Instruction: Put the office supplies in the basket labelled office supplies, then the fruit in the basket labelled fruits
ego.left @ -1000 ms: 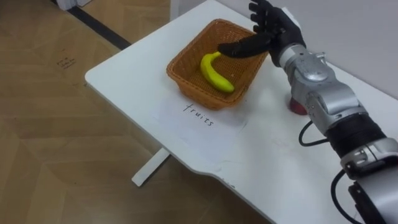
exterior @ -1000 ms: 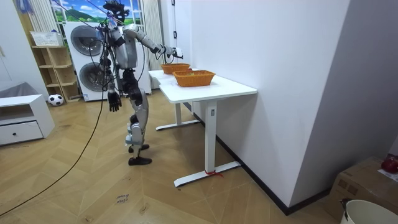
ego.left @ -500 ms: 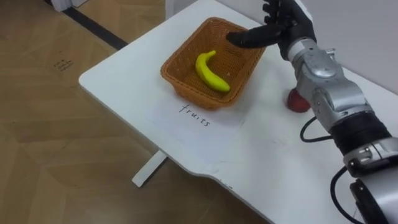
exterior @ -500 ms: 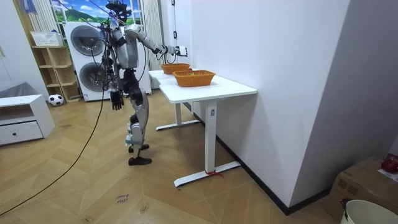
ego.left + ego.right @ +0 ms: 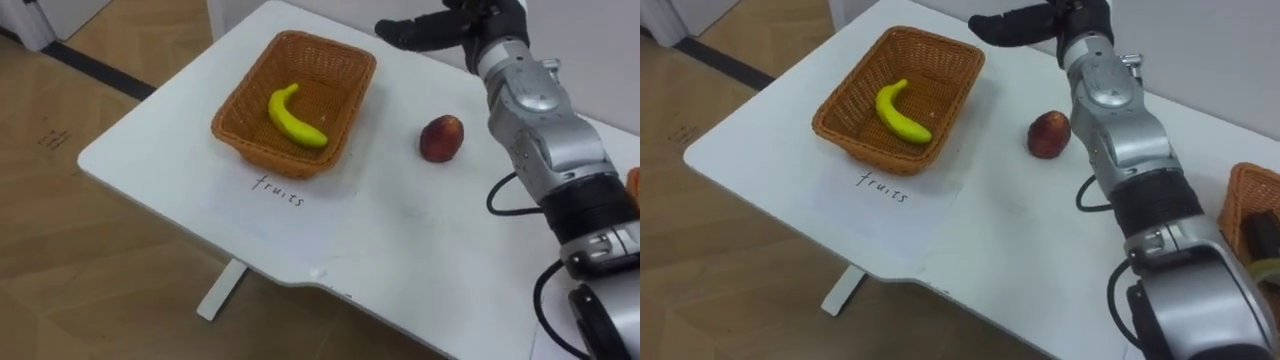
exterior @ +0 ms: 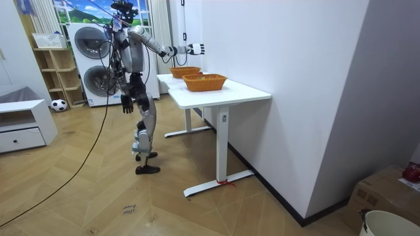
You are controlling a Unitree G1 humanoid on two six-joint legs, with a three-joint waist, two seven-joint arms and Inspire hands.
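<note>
You have the banana (image 5: 295,115) in the fruit basket (image 5: 265,155); the red apple (image 5: 441,138) sits unsorted on the counter (image 5: 420,235) beside it, your right hand (image 5: 440,30) spread and empty beyond.

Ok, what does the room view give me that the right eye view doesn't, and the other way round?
Room view: the left robot hand hanging at the robot's side, and washing machines behind it. Right eye view: the banana inside the fruit basket, a red fruit loose on the table right of it, a handwritten label. Both: the white table, that basket and a second basket, the right robot hand held open above the table.
</note>
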